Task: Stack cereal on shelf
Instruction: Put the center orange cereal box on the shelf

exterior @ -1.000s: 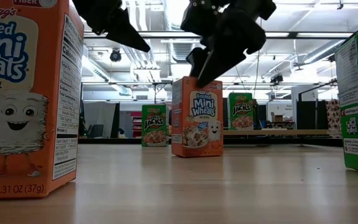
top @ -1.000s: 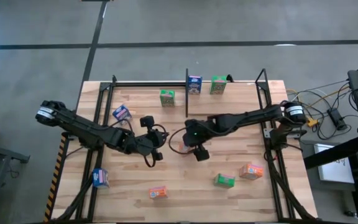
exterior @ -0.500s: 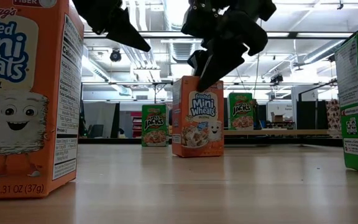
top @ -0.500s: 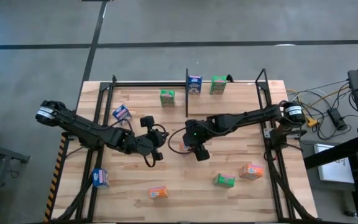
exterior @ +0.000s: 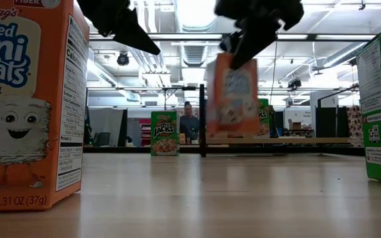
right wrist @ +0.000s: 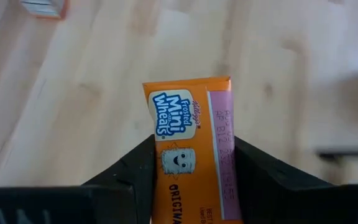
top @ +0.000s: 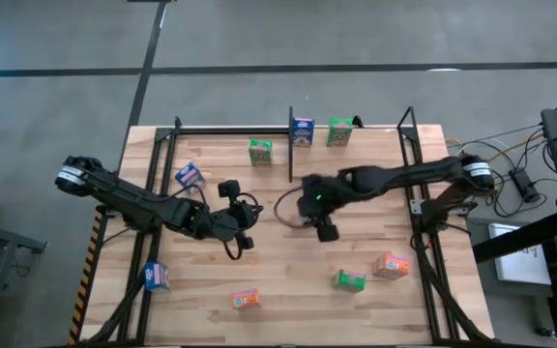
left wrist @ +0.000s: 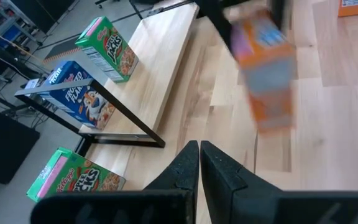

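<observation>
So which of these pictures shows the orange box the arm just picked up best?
The right wrist view: the orange Mini Wheats box fills it, sharp, clamped between the right fingers. The low view and left wrist view show it blurred, lifted off the table. From above the arm mostly hides it.

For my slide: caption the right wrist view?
Right gripper shut on an orange Mini-Wheats box above the tabletop.

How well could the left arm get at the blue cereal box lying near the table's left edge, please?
Probably yes: the left gripper hangs shut and empty at mid-table, and bare tabletop lies between it and the blue cereal box. The right gripper, holding an orange box, is well clear.
</observation>
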Controlling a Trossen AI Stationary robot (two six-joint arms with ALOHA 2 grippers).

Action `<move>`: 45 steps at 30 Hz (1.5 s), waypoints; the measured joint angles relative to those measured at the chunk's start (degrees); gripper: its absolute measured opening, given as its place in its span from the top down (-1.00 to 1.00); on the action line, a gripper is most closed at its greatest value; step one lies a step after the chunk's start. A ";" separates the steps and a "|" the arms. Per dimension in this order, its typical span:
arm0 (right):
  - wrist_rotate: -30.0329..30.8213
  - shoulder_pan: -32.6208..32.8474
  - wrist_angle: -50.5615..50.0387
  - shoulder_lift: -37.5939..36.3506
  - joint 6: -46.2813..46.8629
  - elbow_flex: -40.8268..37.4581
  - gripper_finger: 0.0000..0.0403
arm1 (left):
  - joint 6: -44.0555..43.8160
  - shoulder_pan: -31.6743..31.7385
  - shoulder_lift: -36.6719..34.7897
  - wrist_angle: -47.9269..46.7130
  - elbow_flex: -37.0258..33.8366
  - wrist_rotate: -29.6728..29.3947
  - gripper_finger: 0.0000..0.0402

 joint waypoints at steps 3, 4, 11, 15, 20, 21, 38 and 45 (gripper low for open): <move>4.94 -2.26 -6.04 -5.17 0.07 0.00 0.20 | 0.01 0.00 0.00 0.01 0.01 0.02 1.00; 7.64 -3.24 -8.18 -7.16 0.00 -0.02 0.21 | 0.02 0.02 0.00 0.02 0.02 0.02 1.00; 20.07 -15.06 -15.81 -17.49 -4.85 -1.31 0.24 | 0.02 0.02 0.00 0.02 0.02 0.02 1.00; 17.09 -24.46 -17.55 -20.76 -9.18 -2.22 0.24 | 0.02 0.02 0.00 0.02 0.02 0.02 1.00; 11.04 -34.90 -19.90 -22.53 -15.56 -2.63 0.24 | 0.02 0.02 0.01 0.01 0.02 0.04 1.00; 10.97 -36.62 -19.98 -22.62 -16.31 -2.76 0.24 | 0.01 0.02 0.02 0.00 0.02 0.04 1.00; 6.69 -51.62 -11.82 -16.83 -22.44 -9.42 0.24 | 0.02 0.02 0.02 -0.02 0.02 0.05 1.00; 6.42 -52.11 -7.52 -16.87 -23.14 -12.32 0.24 | 0.04 0.02 0.02 -0.02 0.02 0.07 1.00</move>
